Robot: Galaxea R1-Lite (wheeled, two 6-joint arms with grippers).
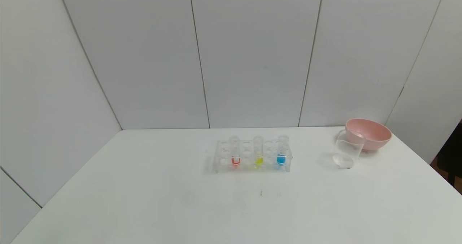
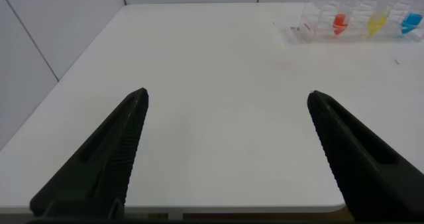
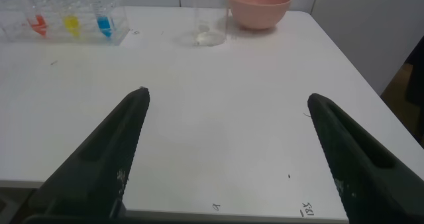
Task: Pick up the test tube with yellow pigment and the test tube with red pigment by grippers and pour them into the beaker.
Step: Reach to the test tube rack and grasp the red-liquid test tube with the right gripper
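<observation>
Upright, racked: red tube [image 1: 235, 151], yellow tube [image 1: 258, 151].

We see a lab-like test bay: white panel walls [image 1: 252, 56], a white desk [image 1: 180, 200], a clear rack [image 1: 252, 156] holding coloured test tubes.

Left end effector [image 2: 227, 98], right end effector [image 3: 226, 98], slim black tapering fingers [image 2: 106, 158], ribbed inner faces

the test tube with red pigment [image 1: 235, 152] stood upright in the clear rack [image 1: 252, 156]; the test tube with yellow pigment [image 1: 258, 151] stood upright mid-rack; the empty clear beaker [image 1: 348, 149] sat right of the rack
</observation>
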